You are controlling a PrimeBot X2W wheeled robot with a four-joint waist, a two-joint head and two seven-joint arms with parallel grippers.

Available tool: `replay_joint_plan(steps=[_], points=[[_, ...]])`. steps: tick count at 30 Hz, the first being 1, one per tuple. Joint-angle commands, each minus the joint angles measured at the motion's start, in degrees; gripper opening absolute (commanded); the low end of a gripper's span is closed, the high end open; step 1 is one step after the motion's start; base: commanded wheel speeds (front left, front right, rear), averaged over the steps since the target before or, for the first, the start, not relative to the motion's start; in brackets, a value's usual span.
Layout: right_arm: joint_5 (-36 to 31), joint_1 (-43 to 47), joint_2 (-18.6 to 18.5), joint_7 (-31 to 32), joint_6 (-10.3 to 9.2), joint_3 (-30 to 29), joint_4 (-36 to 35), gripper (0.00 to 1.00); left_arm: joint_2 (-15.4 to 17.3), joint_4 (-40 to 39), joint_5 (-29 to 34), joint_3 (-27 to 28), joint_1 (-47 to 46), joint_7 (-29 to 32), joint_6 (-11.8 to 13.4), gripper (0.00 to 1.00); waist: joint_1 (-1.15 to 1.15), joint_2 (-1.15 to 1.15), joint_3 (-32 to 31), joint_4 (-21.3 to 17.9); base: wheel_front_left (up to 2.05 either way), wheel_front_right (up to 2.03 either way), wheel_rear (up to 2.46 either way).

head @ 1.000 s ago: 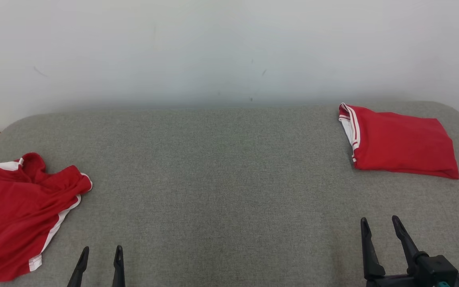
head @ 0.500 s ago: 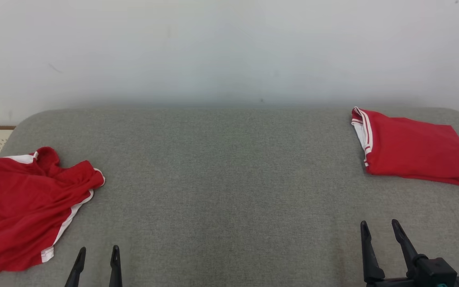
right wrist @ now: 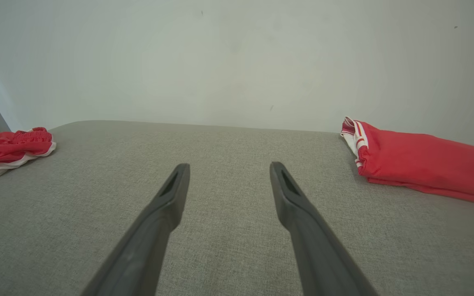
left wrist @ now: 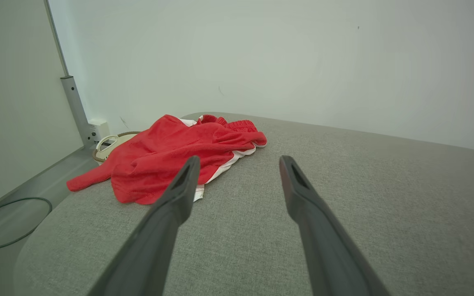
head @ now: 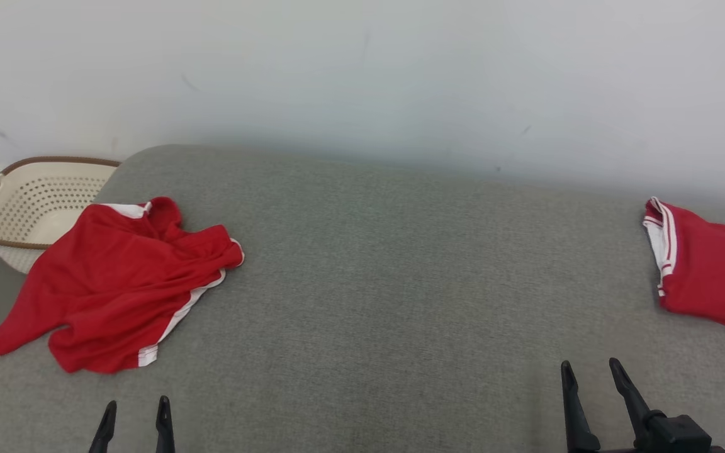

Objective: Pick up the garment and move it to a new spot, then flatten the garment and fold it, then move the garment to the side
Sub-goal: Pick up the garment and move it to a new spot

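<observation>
Scanning from the left, I see a cream basket (head: 35,201) beside the grey bench (head: 400,283), then the crumpled red garment (head: 117,283) on the bench's left end. My left end effector (head: 136,402) sits nearer me than it, not touching, with its fingers spread and empty. Well to the right, my right end effector (head: 590,363) is likewise spread and empty. A folded red garment (head: 708,277) lies beyond it, further right.

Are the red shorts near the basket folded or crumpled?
Crumpled. The red shorts lie bunched and wrinkled, with uneven edges, beside the basket.
</observation>
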Motion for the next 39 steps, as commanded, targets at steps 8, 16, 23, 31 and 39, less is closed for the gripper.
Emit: replay_joint_plan(steps=[8,16,23,31,39], points=[[0.82,-0.81,0.34,-0.07,0.02,1.73,1.16,1.00,1.11,-0.71,-0.61,2.11,1.93,-0.28,0.54,1.00,0.00,0.00,-0.84,10.33,0.00,0.00,0.00],[1.23,-0.89,0.54,-0.07,0.02,2.62,1.51,1.00,1.48,-1.04,-0.55,2.58,2.47,-0.28,0.58,1.00,0.00,0.00,-1.40,13.45,0.00,0.00,0.00],[1.46,-1.18,0.70,-0.07,0.02,3.06,1.85,1.00,1.64,-0.97,-0.68,2.90,2.91,-0.28,0.64,1.00,0.00,0.00,-1.53,13.95,0.00,0.00,0.00],[1.64,-2.05,0.20,-0.07,0.02,3.67,2.13,1.00,1.40,-1.49,-1.47,3.60,2.28,-0.28,0.91,1.00,0.00,0.00,-1.23,12.08,0.00,0.00,0.00],[1.76,-4.35,-0.17,-0.07,0.02,5.63,1.75,1.00,3.44,-0.47,-2.78,4.30,-2.26,0.37,-0.66,1.00,0.00,0.00,0.83,7.57,0.00,0.00,0.00]])
